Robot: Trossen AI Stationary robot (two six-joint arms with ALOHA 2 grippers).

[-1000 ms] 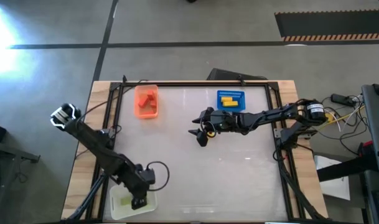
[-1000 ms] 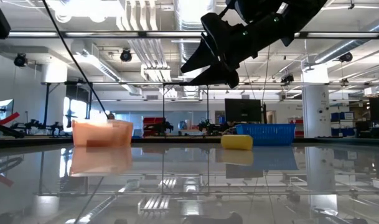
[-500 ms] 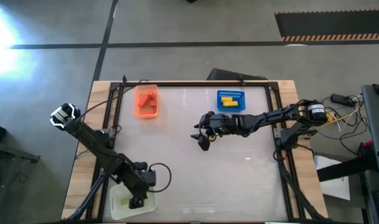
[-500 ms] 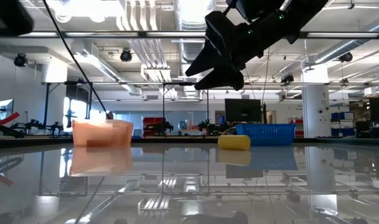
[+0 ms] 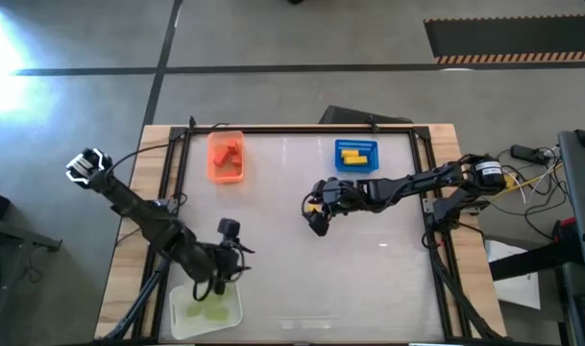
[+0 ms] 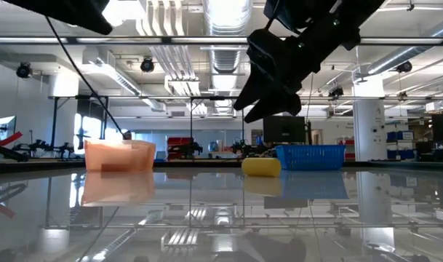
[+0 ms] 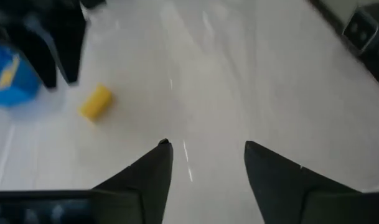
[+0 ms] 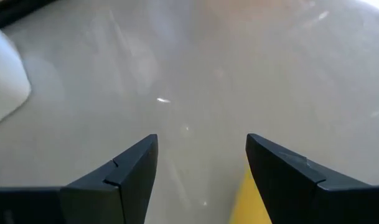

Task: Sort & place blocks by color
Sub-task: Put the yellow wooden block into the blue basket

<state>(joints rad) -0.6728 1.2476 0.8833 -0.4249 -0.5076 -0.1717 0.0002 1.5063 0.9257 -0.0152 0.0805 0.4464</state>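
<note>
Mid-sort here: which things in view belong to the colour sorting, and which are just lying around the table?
Job:
- loose yellow block under right gripper
- red blocks in orange tray
- yellow blocks in blue tray
- green blocks in white tray, beside left gripper

Not part:
- cables beyond the table's right edge

dark jointed arms, black pointed fingers (image 7: 145, 177)

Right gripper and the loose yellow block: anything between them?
No. In the low view the right gripper hangs open above the yellow block with only air between; its wrist view shows the block beside one finger on the bare table.
</note>
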